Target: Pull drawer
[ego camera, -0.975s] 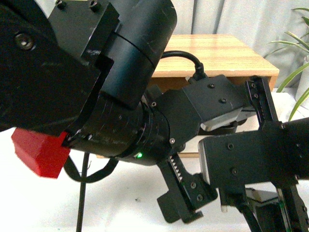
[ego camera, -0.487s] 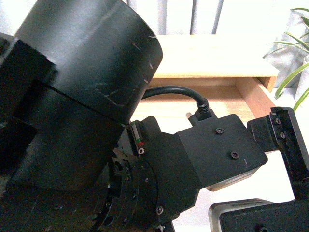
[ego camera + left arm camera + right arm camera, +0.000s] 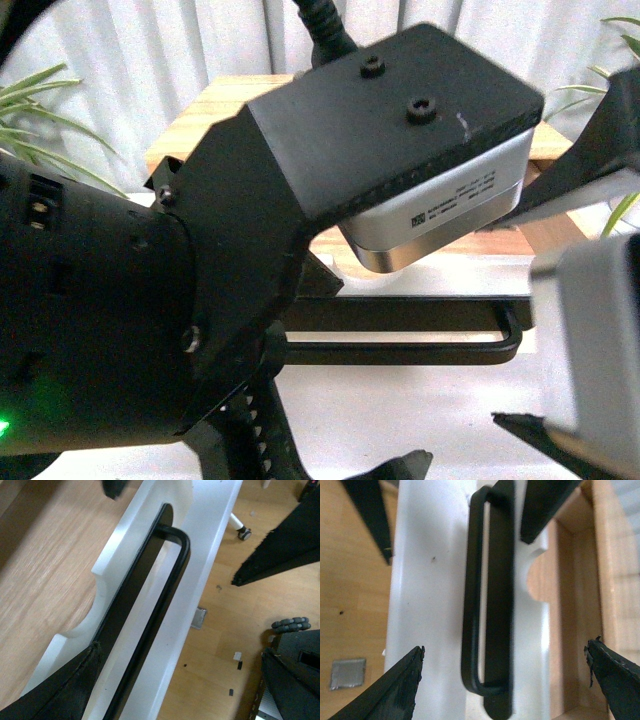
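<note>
The drawer (image 3: 425, 580) has a white front, a long black bar handle (image 3: 487, 595) and a half-round notch (image 3: 540, 580). It stands pulled out, with its light wood inside (image 3: 570, 610) showing. My right gripper (image 3: 505, 685) is open and straddles the front, with the handle's end between its fingertips and touching neither. In the left wrist view the handle (image 3: 165, 590) runs along the white drawer front (image 3: 200, 570). My left gripper (image 3: 175, 690) is open above it and holds nothing. The front view shows the handle (image 3: 400, 350) under my left arm (image 3: 120, 330).
The wooden cabinet top (image 3: 230, 95) lies behind the arms, with plants at the left (image 3: 40, 110) and right (image 3: 625, 40). Below the drawer is wood floor with a chair caster (image 3: 243, 532) and a small metal plate (image 3: 199, 617). The other arm's dark fingers (image 3: 545, 505) hang close by.
Both arms have shifted across the front camera. The left wrist camera housing now sits high in view, and the drawer's handle shows beneath it where the arm hid it before.
</note>
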Controlling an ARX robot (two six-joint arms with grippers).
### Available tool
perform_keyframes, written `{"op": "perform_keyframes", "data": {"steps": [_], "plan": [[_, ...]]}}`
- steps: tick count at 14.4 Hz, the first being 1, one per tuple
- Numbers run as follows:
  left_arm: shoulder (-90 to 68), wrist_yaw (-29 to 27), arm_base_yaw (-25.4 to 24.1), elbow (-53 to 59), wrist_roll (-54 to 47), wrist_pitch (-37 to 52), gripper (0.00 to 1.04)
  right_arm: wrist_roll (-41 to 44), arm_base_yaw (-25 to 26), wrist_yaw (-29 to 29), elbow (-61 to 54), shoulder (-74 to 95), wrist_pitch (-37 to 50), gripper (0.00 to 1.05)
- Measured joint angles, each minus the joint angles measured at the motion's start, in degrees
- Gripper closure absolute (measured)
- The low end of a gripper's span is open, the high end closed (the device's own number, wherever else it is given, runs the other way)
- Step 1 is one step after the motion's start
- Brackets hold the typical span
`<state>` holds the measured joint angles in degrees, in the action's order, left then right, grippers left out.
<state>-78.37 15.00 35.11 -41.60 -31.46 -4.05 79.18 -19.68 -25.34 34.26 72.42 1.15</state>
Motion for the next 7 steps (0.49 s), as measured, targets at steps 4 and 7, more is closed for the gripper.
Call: {"op": "perform_keyframes", "data": {"steps": [4, 7], "plan": [[13.90, 7.67, -8.74, 2.19, 7.39, 6.12, 0.07, -17.53, 8.87, -6.12, 2.25, -4.50, 9.64, 0.06], [22.91, 7.89, -25.64, 7.48, 22.88, 16.83, 0.07, -42.64, 18.64, 2.91, 2.03, 0.57, 22.18, 0.06]]}}
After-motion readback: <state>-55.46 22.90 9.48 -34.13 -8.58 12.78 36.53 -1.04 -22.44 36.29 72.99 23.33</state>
